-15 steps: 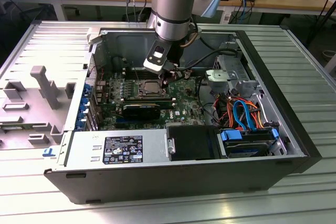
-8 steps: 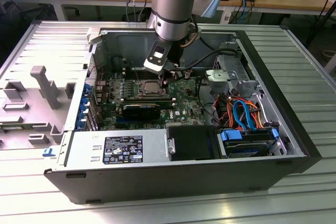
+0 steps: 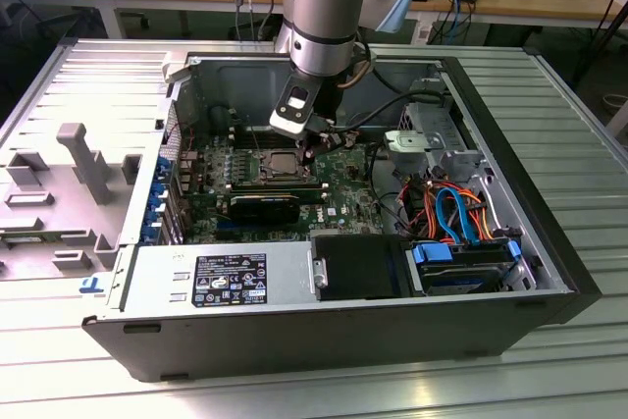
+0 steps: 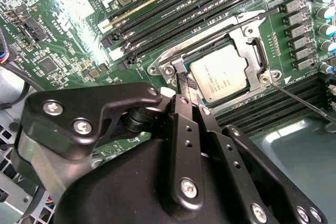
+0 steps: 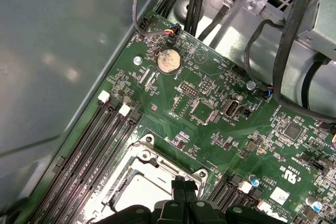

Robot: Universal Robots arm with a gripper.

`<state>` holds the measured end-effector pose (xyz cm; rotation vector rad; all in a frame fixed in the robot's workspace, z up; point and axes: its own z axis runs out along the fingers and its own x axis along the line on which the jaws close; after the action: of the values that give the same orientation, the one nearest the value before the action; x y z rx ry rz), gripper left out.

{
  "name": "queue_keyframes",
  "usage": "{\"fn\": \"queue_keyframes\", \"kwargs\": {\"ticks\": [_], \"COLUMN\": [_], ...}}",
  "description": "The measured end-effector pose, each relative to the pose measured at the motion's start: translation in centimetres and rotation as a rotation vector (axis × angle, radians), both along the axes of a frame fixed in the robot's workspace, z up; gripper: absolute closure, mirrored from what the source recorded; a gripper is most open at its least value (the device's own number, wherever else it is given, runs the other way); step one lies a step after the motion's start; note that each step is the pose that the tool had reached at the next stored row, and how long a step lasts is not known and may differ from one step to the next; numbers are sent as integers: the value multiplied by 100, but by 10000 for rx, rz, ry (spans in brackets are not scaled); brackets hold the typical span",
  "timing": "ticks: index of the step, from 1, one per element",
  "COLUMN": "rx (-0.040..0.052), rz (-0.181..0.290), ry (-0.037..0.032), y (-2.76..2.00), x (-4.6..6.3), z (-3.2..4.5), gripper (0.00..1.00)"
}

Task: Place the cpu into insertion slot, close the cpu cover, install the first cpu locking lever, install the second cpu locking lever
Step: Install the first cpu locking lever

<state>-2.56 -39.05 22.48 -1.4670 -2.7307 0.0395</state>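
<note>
The cpu [image 4: 219,72] lies flat in the insertion slot [image 4: 167,69], its silvery top showing through the cut-out of the cpu cover [image 4: 253,51], which is folded down over it. In the exterior view the cpu [image 3: 282,158] sits mid-board, with my gripper [image 3: 316,149] just to the exterior view's right of it. My gripper [image 4: 184,85] is shut, its black fingertips [image 5: 177,186] pressed together at one corner of the cover frame [image 5: 157,169]. One thin wire lever [image 4: 302,103] sticks out away from the socket. Another lever [image 4: 254,14] lies along the socket's side.
Long black memory slots [image 4: 173,3] flank the socket on the green board [image 3: 343,203]. A black card [image 3: 265,208], a grey power supply [image 3: 216,277], a drive bay with blue and orange cables [image 3: 456,213] and the case walls [image 3: 491,95] surround the working area.
</note>
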Motion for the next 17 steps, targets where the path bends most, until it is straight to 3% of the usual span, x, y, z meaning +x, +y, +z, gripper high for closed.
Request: {"fn": "queue_keyframes", "kwargs": {"ticks": [17], "rx": [0], "rz": [821], "ry": [0], "y": [0], "x": [0], "z": [-1], "gripper": [89]}}
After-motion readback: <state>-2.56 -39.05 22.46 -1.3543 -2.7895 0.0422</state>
